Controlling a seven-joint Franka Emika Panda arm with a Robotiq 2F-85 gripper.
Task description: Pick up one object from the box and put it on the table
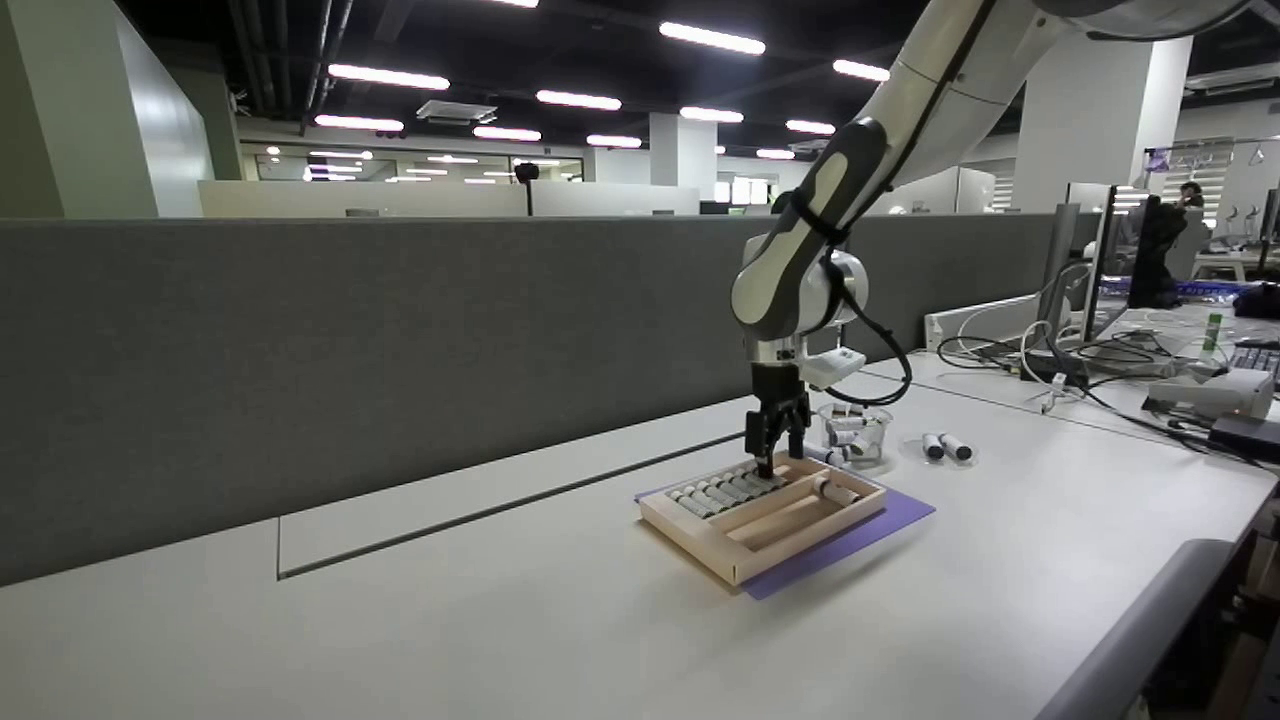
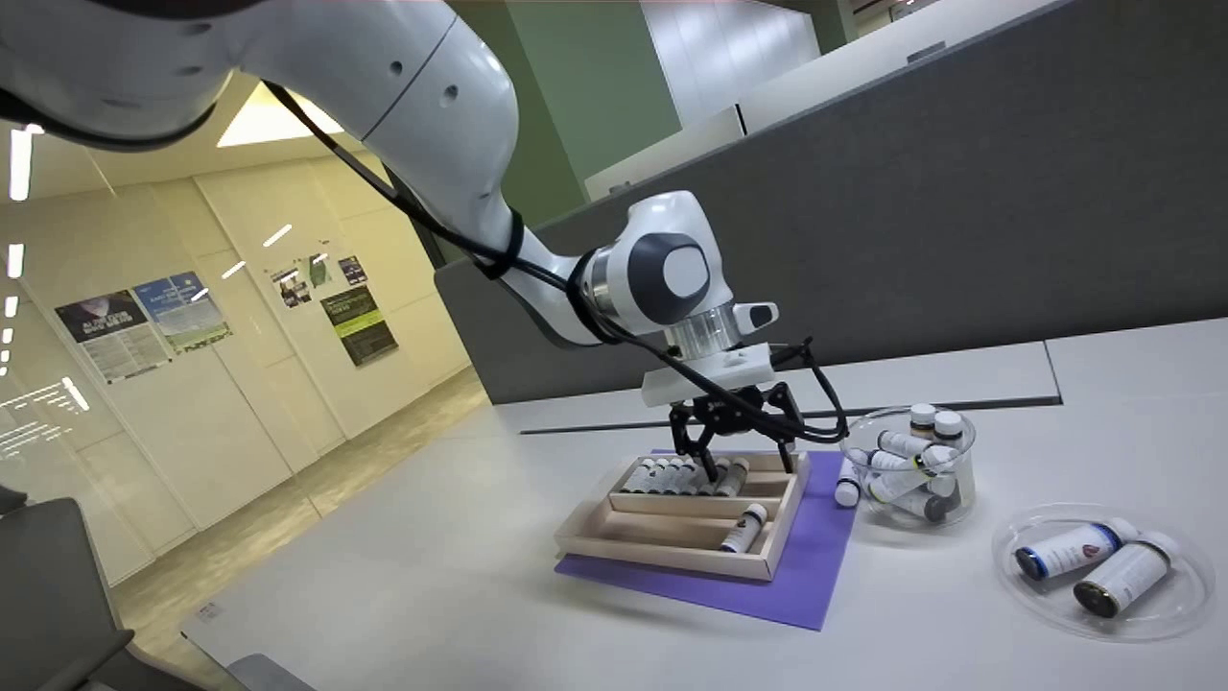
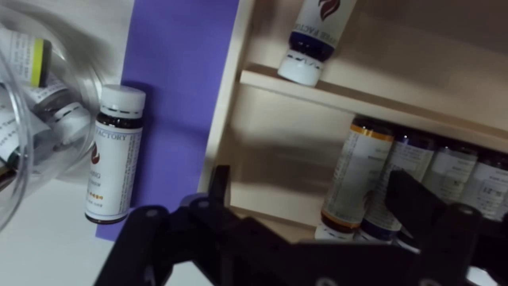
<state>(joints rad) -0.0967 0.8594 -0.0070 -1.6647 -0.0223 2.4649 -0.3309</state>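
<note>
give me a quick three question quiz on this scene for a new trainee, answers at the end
1. How many bottles lie on the flat clear dish?

2. True or false: the end effector is fully shut.

3. Which of these sticks out from under the wooden tray?
a) the clear dish
b) the purple mat
c) the bottles on the dish

Key: 1. Two. 2. False; it stands open. 3. b
</note>
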